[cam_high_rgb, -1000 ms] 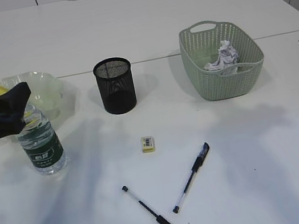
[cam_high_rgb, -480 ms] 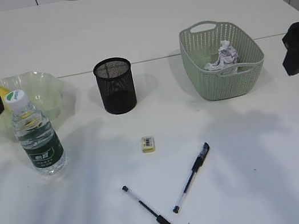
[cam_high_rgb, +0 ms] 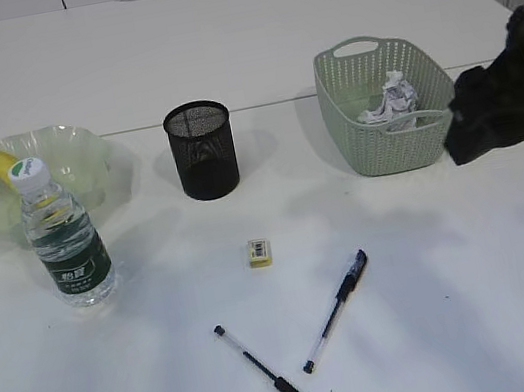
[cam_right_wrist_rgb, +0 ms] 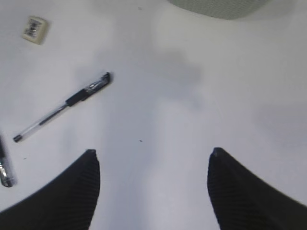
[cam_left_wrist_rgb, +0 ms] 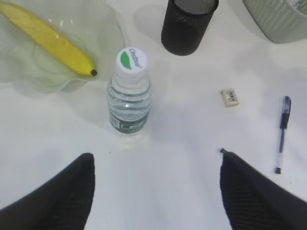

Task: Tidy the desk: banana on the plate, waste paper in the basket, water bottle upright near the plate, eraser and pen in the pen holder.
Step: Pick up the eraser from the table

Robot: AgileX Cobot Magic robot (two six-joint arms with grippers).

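The right pincer (cam_right_wrist_rgb: pixel 152 187) hangs released and empty over bare surface (cam_right_wrist_rgb: pixel 158 110), beside the basket (cam_high_rgb: pixel 393 118); the left pincer (cam_left_wrist_rgb: pixel 156 191) is likewise released, off to the left of the bottle (cam_left_wrist_rgb: pixel 128 93). What remains looks light and stiff: 2 slim pens (cam_high_rgb: pixel 337 324) (cam_high_rgb: pixel 274 378), probably slippery, best pinched mid-barrel, and a small yellow eraser (cam_high_rgb: pixel 260 251) taken across its short sides. All 3 lie in front of the black mesh pen holder (cam_high_rgb: pixel 201 151).
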